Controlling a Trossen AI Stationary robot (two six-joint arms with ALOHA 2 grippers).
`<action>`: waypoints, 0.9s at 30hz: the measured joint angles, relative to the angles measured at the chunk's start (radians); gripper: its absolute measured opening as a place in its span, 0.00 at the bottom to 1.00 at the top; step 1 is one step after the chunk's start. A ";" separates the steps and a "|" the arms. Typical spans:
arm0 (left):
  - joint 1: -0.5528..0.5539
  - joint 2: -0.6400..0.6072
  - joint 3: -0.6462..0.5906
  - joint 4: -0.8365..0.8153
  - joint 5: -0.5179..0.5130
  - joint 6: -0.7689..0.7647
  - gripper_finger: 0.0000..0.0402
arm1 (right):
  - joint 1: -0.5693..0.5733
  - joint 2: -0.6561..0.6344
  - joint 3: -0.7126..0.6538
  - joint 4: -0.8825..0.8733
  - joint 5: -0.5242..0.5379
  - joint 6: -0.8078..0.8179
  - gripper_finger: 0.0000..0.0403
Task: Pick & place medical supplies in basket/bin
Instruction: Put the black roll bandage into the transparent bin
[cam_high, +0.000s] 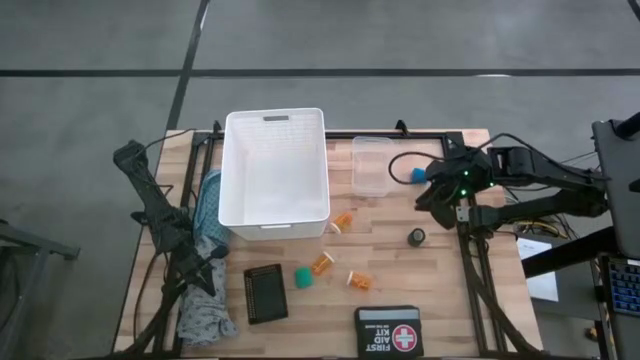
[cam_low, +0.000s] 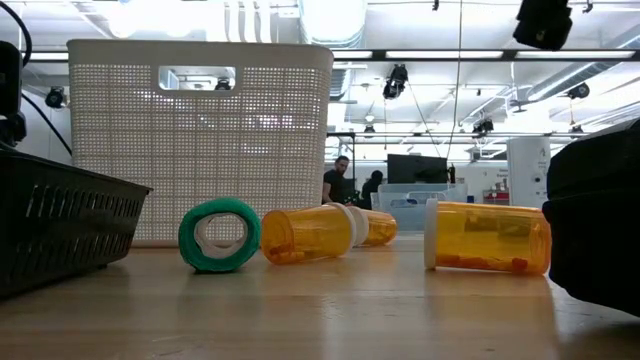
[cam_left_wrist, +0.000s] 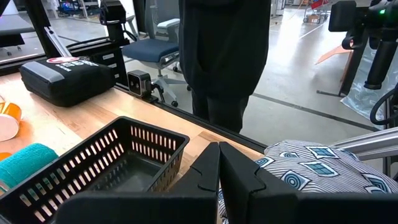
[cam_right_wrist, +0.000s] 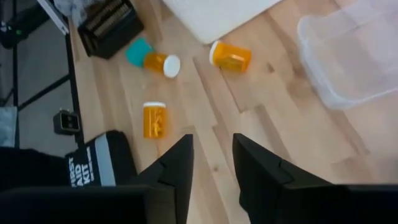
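The large white slotted basket (cam_high: 275, 175) stands mid-table, with the small clear tub (cam_high: 372, 165) to its right. Three orange pill bottles (cam_high: 342, 222) (cam_high: 322, 263) (cam_high: 358, 281) lie on their sides on the wood, seen closer in the right wrist view (cam_right_wrist: 230, 56) (cam_right_wrist: 154, 119). A green round piece (cam_high: 302, 277) lies by them, a black one (cam_high: 416, 237) farther right, and a blue one (cam_high: 415, 175) beside the tub. The teal patterned cloth (cam_left_wrist: 323, 168) lies at the table's left edge. My right gripper (cam_right_wrist: 211, 162) hangs open over bare wood right of the tub. My left gripper (cam_left_wrist: 219, 168) is shut beside the cloth. My left gripper is shut with its fingers (cam_left_wrist: 205, 171) together next to the patterned cloth's near fold (cam_left_wrist: 280, 168). I cannot tell whether it touches the cloth.
A small black slotted basket (cam_high: 265, 293) sits near the green piece, and the black first aid kit (cam_high: 388, 330) lies at the near edge. A person in dark clothes (cam_left_wrist: 224, 56) stands beyond the table. Bare wood (cam_high: 440, 280) lies between the black piece and the kit.
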 joint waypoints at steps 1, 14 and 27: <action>0.000 0.000 0.000 0.000 0.000 0.000 0.03 | 0.010 0.000 -0.006 -0.001 -0.001 0.012 0.29; 0.000 0.000 0.000 0.000 0.000 0.000 0.03 | 0.041 -0.005 -0.138 -0.007 -0.042 0.140 0.48; 0.000 0.000 0.000 0.000 0.000 0.000 0.03 | 0.041 -0.005 -0.241 -0.038 -0.047 0.161 0.72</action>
